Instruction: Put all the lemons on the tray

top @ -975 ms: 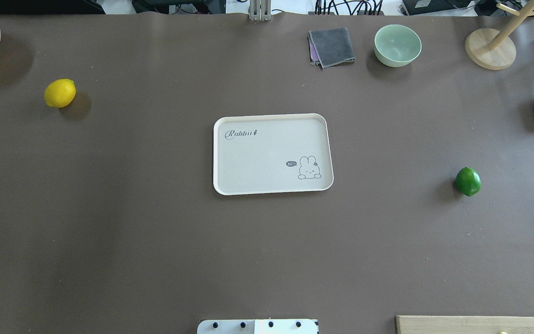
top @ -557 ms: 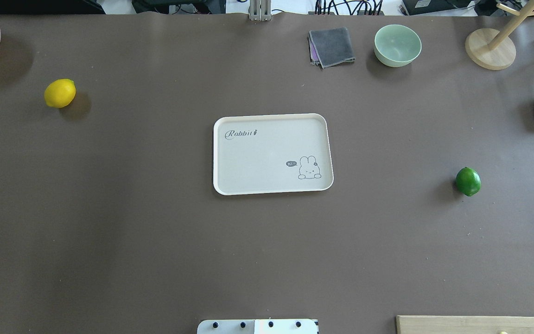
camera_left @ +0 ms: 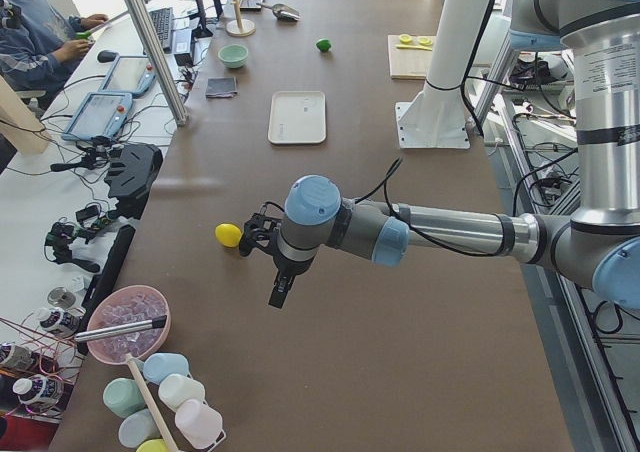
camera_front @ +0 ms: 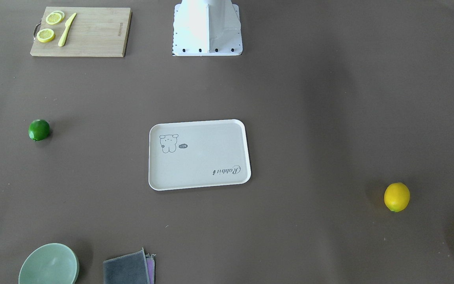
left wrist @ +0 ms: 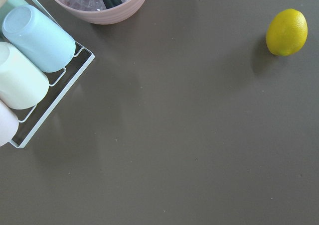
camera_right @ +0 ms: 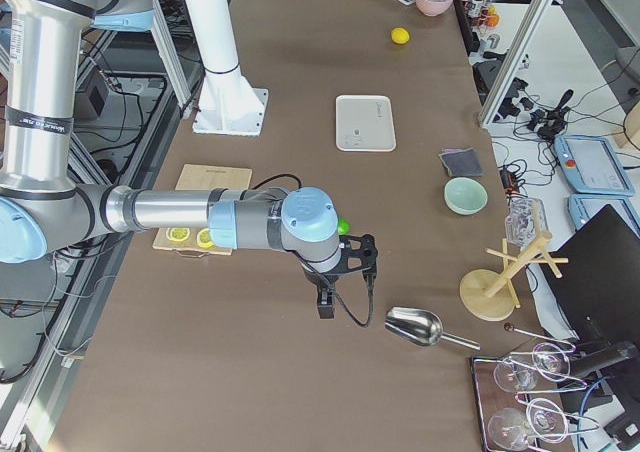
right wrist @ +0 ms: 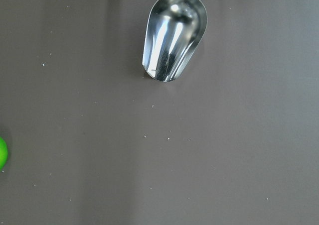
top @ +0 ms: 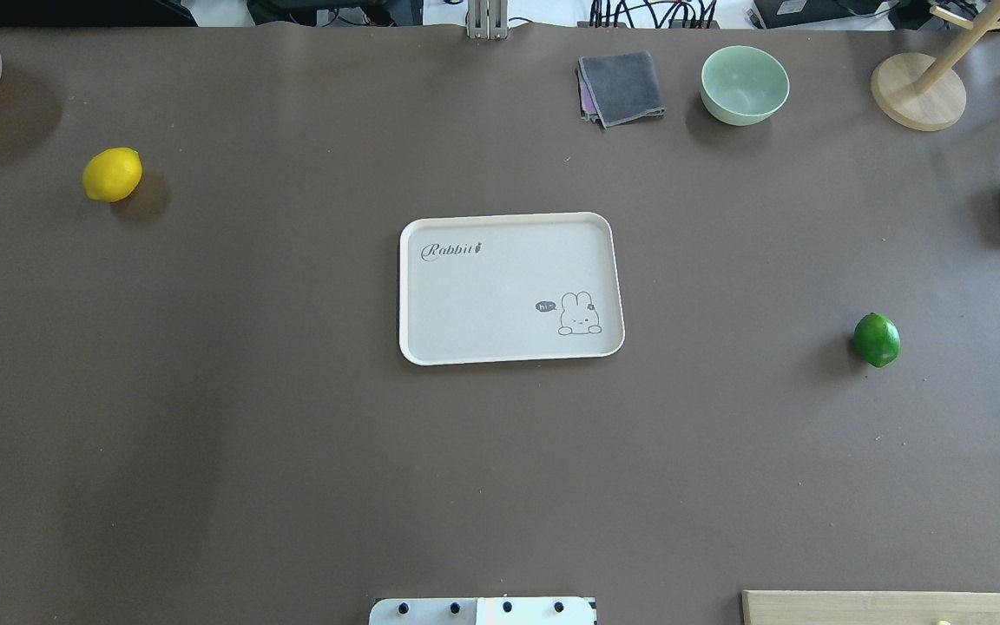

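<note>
The yellow lemon lies on the table at the far left, and also shows in the front view and the left wrist view. The dark green lemon lies at the right, and its edge shows in the right wrist view. The off-white tray sits empty in the middle. My left gripper hangs above the table near the yellow lemon. My right gripper hangs near the green lemon. Both grippers show only in side views, so I cannot tell if they are open or shut.
A bamboo cutting board with lemon slices and a knife lies near the robot's base. A green bowl, grey cloth, wooden stand and metal scoop line the far right. A pink ice bowl and a cup rack stand at the left end.
</note>
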